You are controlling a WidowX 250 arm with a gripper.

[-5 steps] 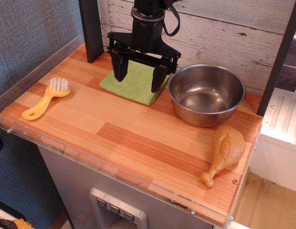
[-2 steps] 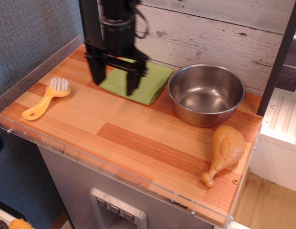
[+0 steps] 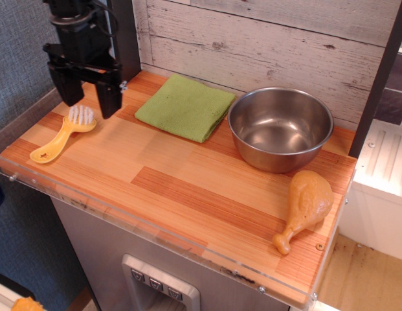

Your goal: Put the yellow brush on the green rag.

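Observation:
The yellow brush (image 3: 61,134) lies flat at the left edge of the wooden table, its white bristle head toward the back and its handle with a star-shaped hole toward the front left. The green rag (image 3: 186,106) lies flat at the back centre, with nothing on it. My black gripper (image 3: 84,98) is open and empty. It hovers just above and behind the brush head, fingers pointing down on either side of it.
A steel bowl (image 3: 280,127) stands right of the rag. A tan toy drumstick (image 3: 305,205) lies at the front right. A dark post (image 3: 123,35) stands at the back left, close behind the gripper. A clear plastic lip (image 3: 123,214) edges the table.
The gripper has moved left from over the green rag to above the brush head, staying open. Nothing on the table has moved.

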